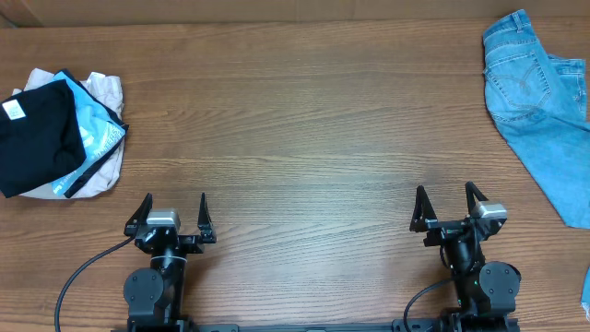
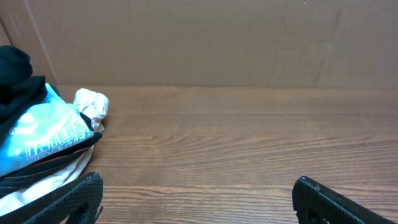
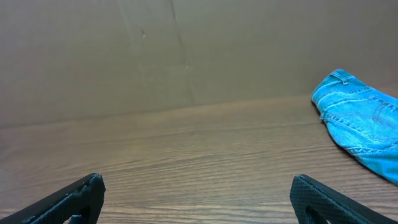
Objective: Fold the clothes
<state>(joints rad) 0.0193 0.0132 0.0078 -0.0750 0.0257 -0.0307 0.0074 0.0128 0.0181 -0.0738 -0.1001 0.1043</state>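
The black two-finger left gripper (image 1: 175, 203) and right gripper (image 1: 445, 194) sit wide open and empty at the near edge of the brown wooden table (image 1: 304, 120). The faded light-blue denim jeans (image 1: 539, 101) lie rumpled at far right (partly outside the overhead view). A one-armed tug from there could bunch them or drag them off.

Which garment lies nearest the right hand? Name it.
The light-blue jeans, alone on the right side; the black garment and cyan cloth are piled far left, by the left hand.
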